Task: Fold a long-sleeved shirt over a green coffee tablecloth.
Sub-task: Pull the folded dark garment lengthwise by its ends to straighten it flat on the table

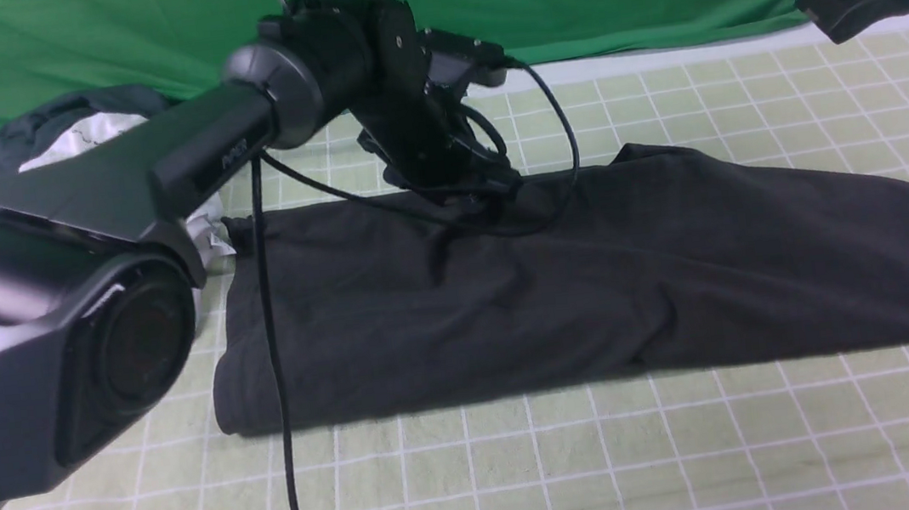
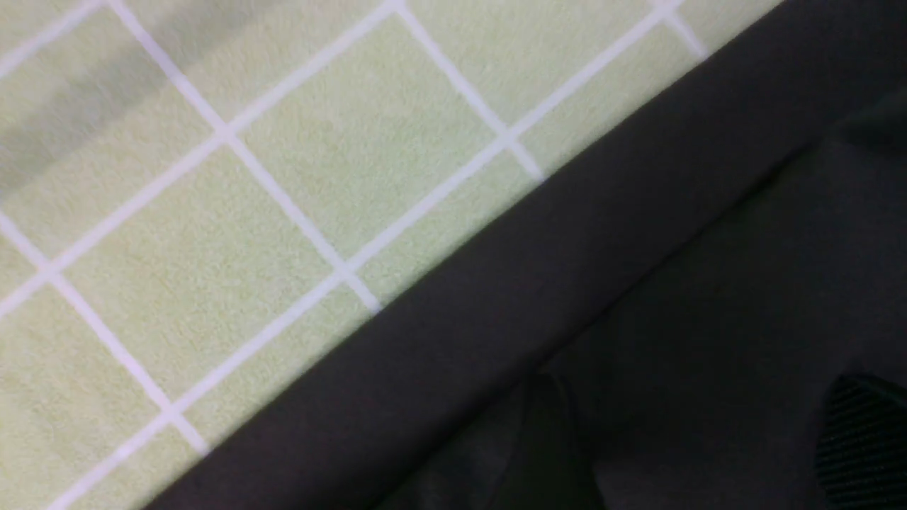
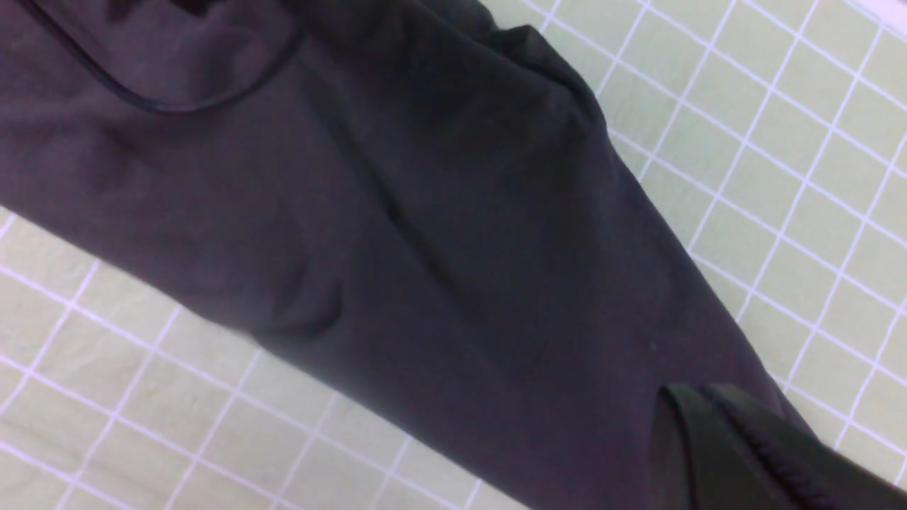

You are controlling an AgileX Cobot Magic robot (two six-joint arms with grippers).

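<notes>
- The left end effector [image 1: 472, 195] sits low over the far edge of the long-sleeved shirt [image 1: 593, 273], about midway along it. In the left wrist view its fingers [image 2: 864, 439] stand apart, with flat black fabric between them and nothing pinched.
- The right end effector [image 3: 698, 407] has its fingers pressed together on nothing. It hangs raised above the shirt's right-hand part.
- The step in hand looks like laying down a lengthwise fold at that far edge. To do it well, the left arm should rise straight up before it moves sideways, so that no fingertip drags the top layer back.
- The arm's cable [image 1: 273, 353] hangs across the shirt's left end and should not snag it.
- A crosswise fold likely comes next. A grip through all layers at one end would keep the band from splaying.
- The shirt lies on the green coffee tablecloth [image 1: 530, 469] as a long black band running left to right.
- Its left end is rounded and squared off, and its right end runs out of the front view.
- The near edge is fairly straight and soft creases cross the middle. No logo shows.
- A heap of other garments [image 1: 94, 129] lies at the far left, just beside the shirt's corner.
</notes>
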